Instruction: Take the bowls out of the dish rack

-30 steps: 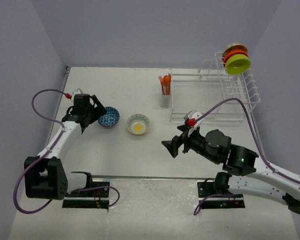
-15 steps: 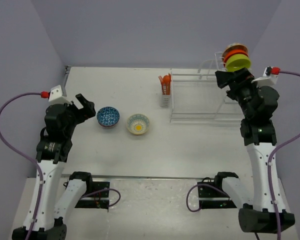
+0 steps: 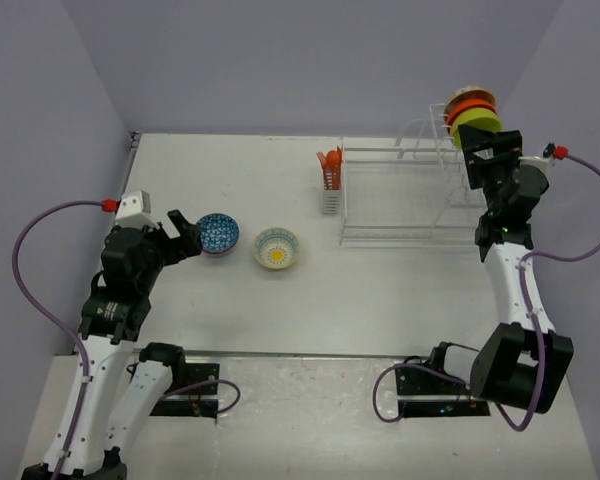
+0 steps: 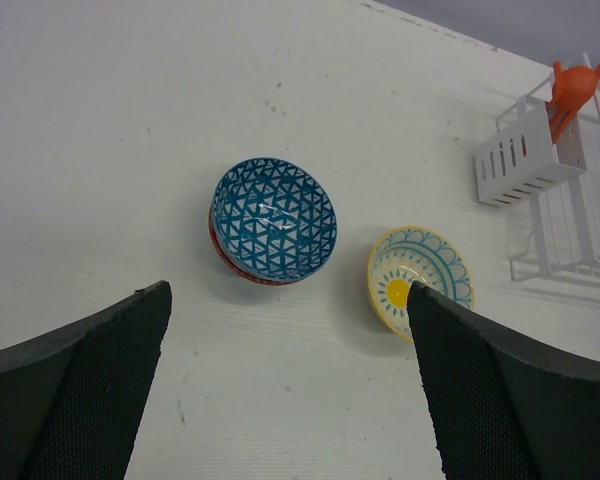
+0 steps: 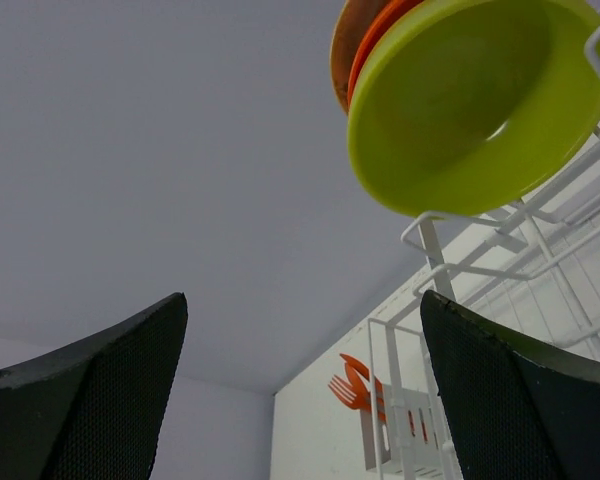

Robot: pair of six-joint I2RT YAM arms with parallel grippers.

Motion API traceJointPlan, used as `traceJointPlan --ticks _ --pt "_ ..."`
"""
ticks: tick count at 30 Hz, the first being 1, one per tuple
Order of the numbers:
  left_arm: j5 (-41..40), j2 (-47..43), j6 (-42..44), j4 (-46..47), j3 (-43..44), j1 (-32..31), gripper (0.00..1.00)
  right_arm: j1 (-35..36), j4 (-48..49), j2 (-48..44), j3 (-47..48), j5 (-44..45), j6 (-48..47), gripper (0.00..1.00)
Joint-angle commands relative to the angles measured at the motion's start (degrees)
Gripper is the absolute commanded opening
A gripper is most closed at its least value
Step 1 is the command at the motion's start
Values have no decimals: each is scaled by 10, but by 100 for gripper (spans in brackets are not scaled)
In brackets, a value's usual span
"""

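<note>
L gripper (image 4: 290, 400) & R gripper (image 5: 300, 390) jaws wide, empty. R: pinch lime bowl (image 5: 470, 100) rim at 1 o'clock, lift straight off rack (image 3: 410, 190).

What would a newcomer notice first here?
The lime-green bowl standing on edge at the far right end of the white wire dish rack, an orange bowl behind it, the open right gripper close by. Then the blue triangle-patterned bowl and cream yellow-centred bowl side by side on the table.
</note>
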Motion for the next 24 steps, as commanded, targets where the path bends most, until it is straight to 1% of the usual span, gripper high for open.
traceJointPlan --ticks 1,4,7,11,13,14,15,16,19,21,22,24 --pt "-3 -10 17 19 0 -20 100 -21 97 42 21 -47 62 99" --pt "2 -4 17 18 -1 -25 100 -35 122 53 11 -57 83 98" --pt "8 1 17 21 -1 -25 100 -41 122 66 20 -63 80 97" --pt "10 -3 17 23 -3 -26 100 -51 123 99 41 -78 85 89" --pt "11 -3 18 23 -3 -27 100 -57 123 107 46 -76 89 82" --pt "12 -2 18 23 -4 -27 100 -58 123 113 55 -80 91 79" --pt "13 -1 18 23 -4 -28 100 -60 123 123 61 -85 91 71" --pt "14 2 18 23 -4 -28 100 -62 123 128 67 -91 92 66" --pt "15 4 18 23 -4 -28 100 -63 124 143 74 -92 98 61" --pt "15 6 18 23 -4 -28 100 -63 127 147 75 -83 97 61" --pt "16 7 18 23 -3 -28 100 -63 134 149 74 -81 97 58" --pt "18 8 19 24 -4 -28 100 -64 162 153 71 -82 101 57"
